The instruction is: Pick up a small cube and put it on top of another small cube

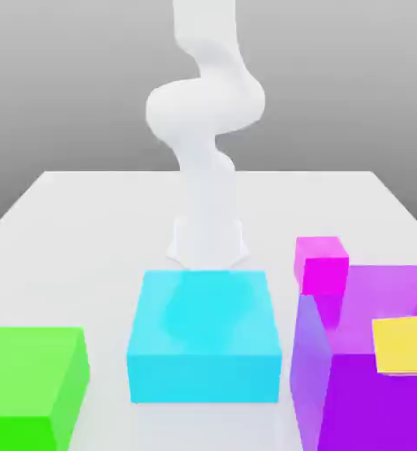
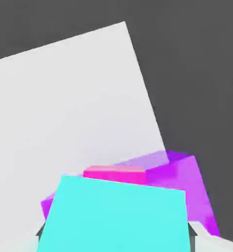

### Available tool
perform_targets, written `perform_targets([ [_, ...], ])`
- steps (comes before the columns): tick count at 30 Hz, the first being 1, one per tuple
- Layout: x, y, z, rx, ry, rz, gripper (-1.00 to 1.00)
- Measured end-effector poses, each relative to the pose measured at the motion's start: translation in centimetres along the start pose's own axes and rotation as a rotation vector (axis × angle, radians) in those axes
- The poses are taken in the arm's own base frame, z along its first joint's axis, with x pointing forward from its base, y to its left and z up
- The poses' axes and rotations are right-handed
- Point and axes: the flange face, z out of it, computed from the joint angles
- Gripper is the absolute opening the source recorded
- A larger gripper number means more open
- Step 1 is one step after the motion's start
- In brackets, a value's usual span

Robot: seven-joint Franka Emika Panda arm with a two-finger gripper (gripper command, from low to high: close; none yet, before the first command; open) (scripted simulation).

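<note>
The smooth, plain white robot arm [image 1: 204, 114] is showing rounded, bulging tubular segments and a flared base, with no markings.

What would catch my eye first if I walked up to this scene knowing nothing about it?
Probably the white robot arm curling up from the back of the pale table, and the bright blocks in front of it: a big cyan block in the middle, a green block at the exterior view's left, a purple block at its right. On the purple block sit a yellow cube and a magenta cube.
</note>
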Motion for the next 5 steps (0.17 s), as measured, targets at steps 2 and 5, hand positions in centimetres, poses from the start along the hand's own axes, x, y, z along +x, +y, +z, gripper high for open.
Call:
perform_targets([
  [2,-0.1,0.1,3.1,-0.005,-0.003,0.002,1.0],
  [5,-0.1,0.1,3.1,-0.005,-0.003,0.002,1.0],
])
